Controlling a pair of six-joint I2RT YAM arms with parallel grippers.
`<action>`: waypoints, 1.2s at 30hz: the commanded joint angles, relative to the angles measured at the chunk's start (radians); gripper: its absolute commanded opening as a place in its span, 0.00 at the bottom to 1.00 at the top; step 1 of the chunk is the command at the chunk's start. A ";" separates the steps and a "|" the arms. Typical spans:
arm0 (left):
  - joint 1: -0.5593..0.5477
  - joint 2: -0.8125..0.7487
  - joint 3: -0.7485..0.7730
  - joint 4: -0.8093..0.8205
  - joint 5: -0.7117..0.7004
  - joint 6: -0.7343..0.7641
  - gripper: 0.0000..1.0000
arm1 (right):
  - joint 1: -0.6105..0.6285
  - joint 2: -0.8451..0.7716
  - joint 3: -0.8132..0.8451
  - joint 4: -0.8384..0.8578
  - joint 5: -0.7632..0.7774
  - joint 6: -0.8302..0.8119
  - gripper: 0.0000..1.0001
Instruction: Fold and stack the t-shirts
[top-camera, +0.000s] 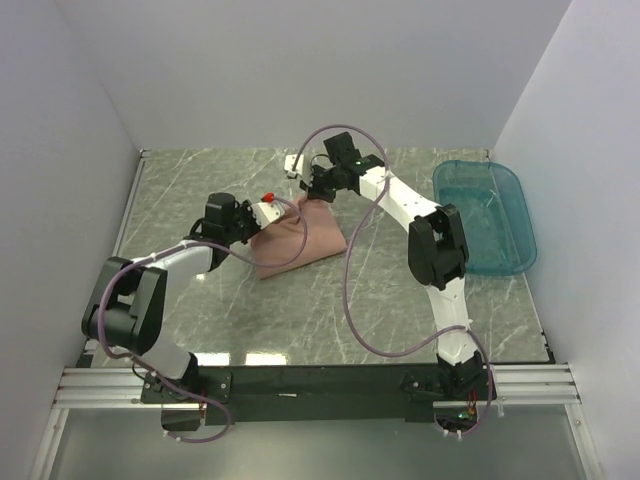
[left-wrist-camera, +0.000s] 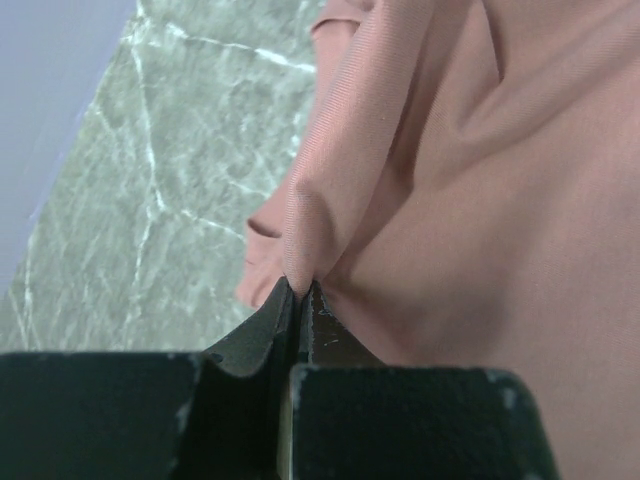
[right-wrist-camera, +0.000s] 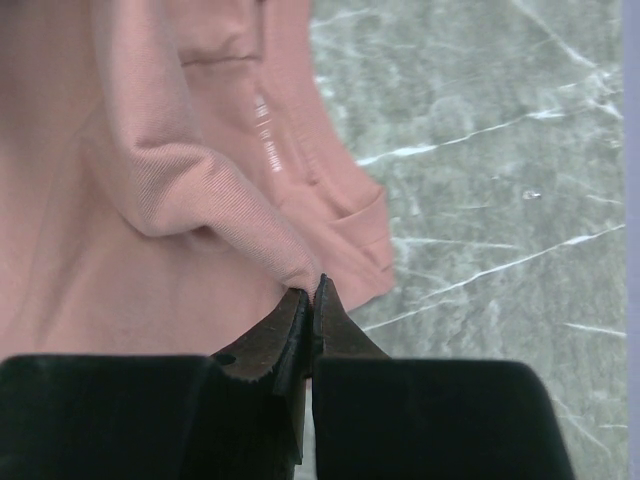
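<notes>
The left gripper (left-wrist-camera: 300, 292) is pinching a fold of the pink t-shirt (top-camera: 300, 242); the right gripper (right-wrist-camera: 312, 290) is clamping another fold; the shirt is held partly up off the table (top-camera: 420, 310), already compact; folding seems to be partly done; finishing and stacking are looking undone.

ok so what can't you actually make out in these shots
- Top view: the far edge of the shirt is covered by the left gripper and right gripper.
- Right wrist view: the white lettering on the shirt is blurred and creased, so it is unreadable.
- Both wrist views: how much cloth is pinched, because the shut fingers hide it.
- Top view: the near left corner of the tub, which is behind the right arm.
</notes>
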 joint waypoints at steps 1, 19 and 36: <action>0.007 0.033 0.057 0.109 -0.030 0.011 0.00 | -0.005 0.036 0.087 0.074 0.015 0.077 0.00; 0.021 0.170 0.108 0.236 -0.151 0.009 0.00 | 0.001 0.151 0.155 0.221 0.113 0.177 0.00; 0.029 0.335 0.385 0.200 -0.511 -0.191 0.85 | 0.036 0.251 0.267 0.551 0.635 0.568 0.74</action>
